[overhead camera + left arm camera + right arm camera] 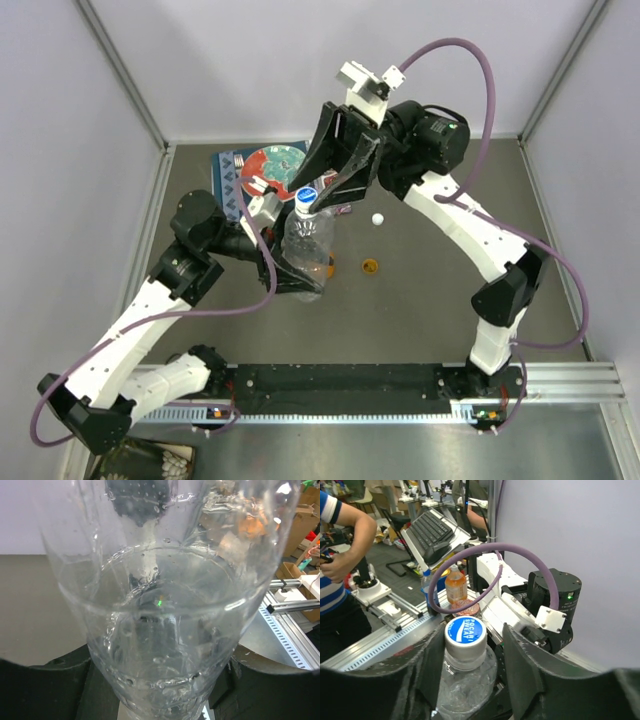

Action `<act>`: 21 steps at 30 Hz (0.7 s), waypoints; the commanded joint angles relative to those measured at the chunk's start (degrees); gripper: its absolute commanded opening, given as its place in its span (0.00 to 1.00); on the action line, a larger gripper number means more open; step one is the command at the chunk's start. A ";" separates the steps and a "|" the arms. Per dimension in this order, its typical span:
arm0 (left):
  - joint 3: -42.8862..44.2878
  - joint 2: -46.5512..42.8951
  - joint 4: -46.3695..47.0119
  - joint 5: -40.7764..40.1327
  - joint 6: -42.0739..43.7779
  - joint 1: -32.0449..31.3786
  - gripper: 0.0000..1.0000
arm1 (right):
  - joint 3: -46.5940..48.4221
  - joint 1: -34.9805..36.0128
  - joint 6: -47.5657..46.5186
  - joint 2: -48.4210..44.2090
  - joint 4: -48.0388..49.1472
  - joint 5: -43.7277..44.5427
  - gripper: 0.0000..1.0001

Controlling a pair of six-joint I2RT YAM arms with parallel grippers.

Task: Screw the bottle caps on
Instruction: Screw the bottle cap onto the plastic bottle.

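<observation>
Left pincer [298, 272], tight around clear bottle [312, 238], largely hidden behind it.

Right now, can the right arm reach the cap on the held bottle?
Probably yes: the right pincer straddles the cap, jaws open. The left pincer holds the bottle beneath.

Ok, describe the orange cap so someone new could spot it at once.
Find the grey table and the clear bottle held upright at its middle. Two small loose caps lie just to the bottle's right. The orange cap is the one closer to the table's near edge; the white cap lies farther back.
</observation>
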 commanded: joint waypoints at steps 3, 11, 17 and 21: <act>-0.44 -1.70 -0.24 -0.47 2.73 -0.19 0.24 | 2.89 0.77 -0.36 0.21 -0.15 -0.19 0.37; 0.96 -2.05 -4.28 -3.72 6.77 -0.19 0.24 | 2.36 1.03 0.96 0.73 0.46 -0.28 0.12; 2.81 -2.31 -8.41 -10.48 12.92 -0.02 0.21 | 0.52 0.94 2.54 0.91 1.52 0.07 0.02; 3.78 -2.40 -9.91 -15.84 16.00 -0.02 0.19 | -2.81 0.94 2.89 0.82 1.61 0.77 0.00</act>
